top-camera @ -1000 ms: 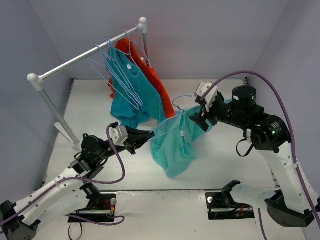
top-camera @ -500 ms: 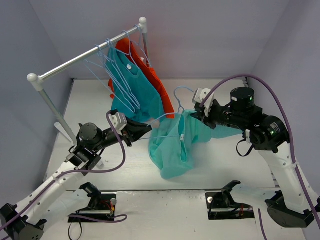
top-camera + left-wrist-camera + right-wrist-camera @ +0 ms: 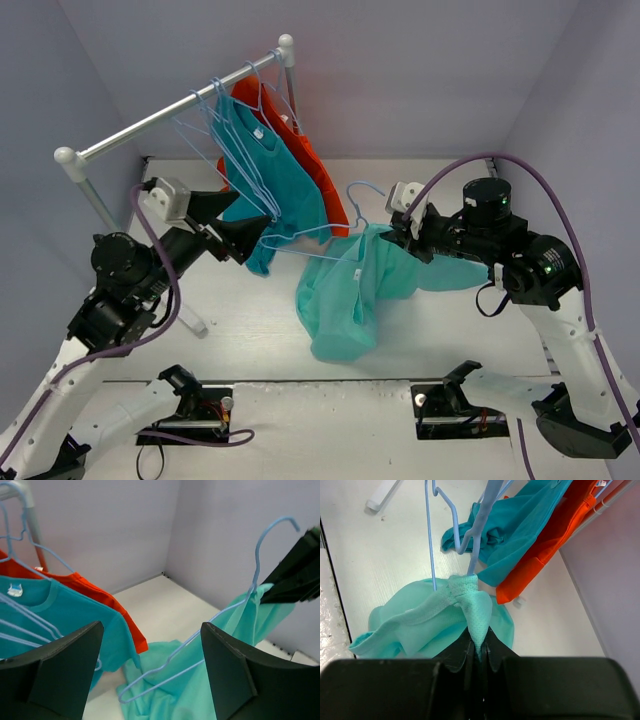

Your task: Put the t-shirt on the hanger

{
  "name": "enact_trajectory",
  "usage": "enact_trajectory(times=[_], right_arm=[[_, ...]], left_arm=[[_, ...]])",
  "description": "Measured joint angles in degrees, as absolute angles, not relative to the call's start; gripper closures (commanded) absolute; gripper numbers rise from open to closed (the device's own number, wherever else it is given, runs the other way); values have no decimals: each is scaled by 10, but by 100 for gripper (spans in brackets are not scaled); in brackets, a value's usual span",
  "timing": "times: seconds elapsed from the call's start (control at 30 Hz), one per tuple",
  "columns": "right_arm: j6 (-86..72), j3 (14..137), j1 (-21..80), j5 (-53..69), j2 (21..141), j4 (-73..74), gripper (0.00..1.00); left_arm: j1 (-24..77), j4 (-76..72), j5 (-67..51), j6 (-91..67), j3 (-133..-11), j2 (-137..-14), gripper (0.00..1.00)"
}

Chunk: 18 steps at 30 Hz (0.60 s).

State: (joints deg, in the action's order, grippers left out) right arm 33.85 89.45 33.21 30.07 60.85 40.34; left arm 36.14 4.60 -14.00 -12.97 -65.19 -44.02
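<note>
T-shirt (image 3: 345, 295) bunched at hanger (image 3: 484, 520), pinched by right hand (image 3: 400, 235); left hand (image 3: 150, 630) agape, empty.

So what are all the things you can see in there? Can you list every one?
t-shirt: one, mint green, hanging bunched from the right end effector, low end on the table
hanger: one, light blue, neck in the t-shirt's bunched cloth, hook up
rack: one, silver rail, back left
spare hangers: several, light blue, on the rack
darker t-shirt: one, blue-teal, hung on the rack
orange-red garment: one, hung behind the darker t-shirt
table: one, white, under everything
arms: two, black and white, near edge
left end effector: one, black, open, beside the rack clothes
right end effector: one, black, shut on the t-shirt
</note>
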Motion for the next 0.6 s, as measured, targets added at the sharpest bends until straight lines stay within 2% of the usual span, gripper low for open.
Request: enact_trajectory(times=[0.2,0.5,0.6], right_arm=[[330,894,332,288,609,399,100],[317,892,332,252,609,381,100],[313,887,332,242,609,374,100]], left_arm=[[398,90,-74,-252,-657,-440,26],[628,130,110,-376,-627,-572,26],[666,139,147,-411,-623,-617,26]])
